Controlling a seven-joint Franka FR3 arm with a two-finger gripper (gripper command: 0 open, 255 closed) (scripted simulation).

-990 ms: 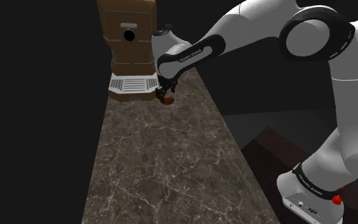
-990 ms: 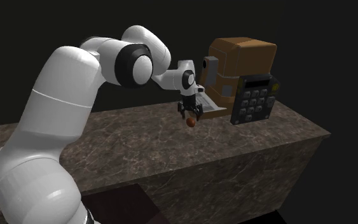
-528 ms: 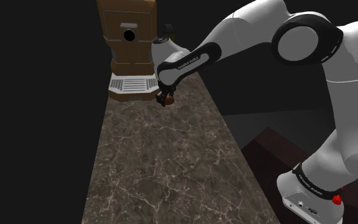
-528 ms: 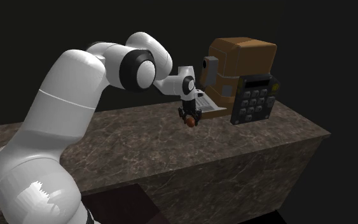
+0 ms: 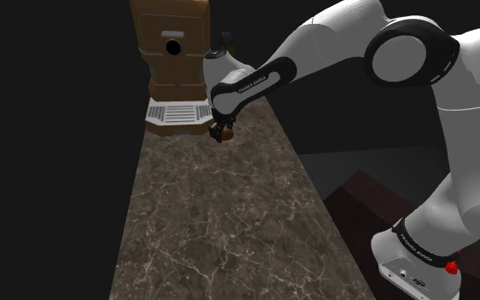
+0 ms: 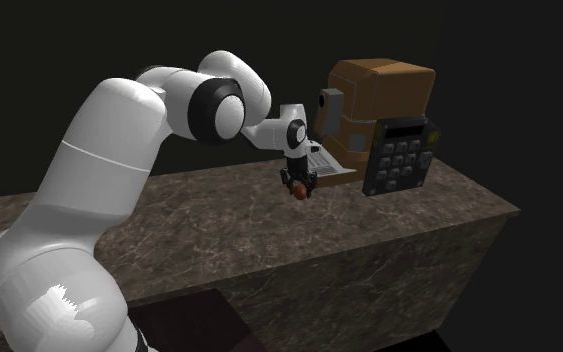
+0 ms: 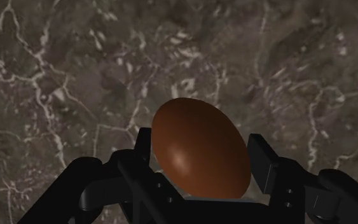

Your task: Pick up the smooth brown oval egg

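One egg (image 5: 222,137), shoulder view: brown, gripped in my pincer (image 5: 222,134) on the far end of the counter (image 5: 212,222), just in front of the white drip tray (image 5: 176,113) and nearer the counter's right edge than its left.
Coffee machine (image 5: 171,51), shoulder view: brown and upright at the counter's far edge, rising behind the drip tray.
Arm (image 5: 315,51), shoulder view: mine, reaching from the stand (image 5: 417,264) across the counter's right edge.
Egg (image 6: 299,192), second exterior view: sits between my pincer's fingers and still rests on the counter (image 6: 219,230), close beside the coffee machine (image 6: 369,90).
Keypad (image 6: 399,157), second exterior view: black with rows of buttons, against the coffee machine near the counter's right end.
Pincer (image 7: 202,150), wrist view: clenched, with both black fingers (image 7: 263,162) pressed on opposite sides of the egg.
Egg (image 7: 199,153), wrist view: smooth, glossy brown oval held between my fingers, with the veined counter (image 7: 75,63) behind it.
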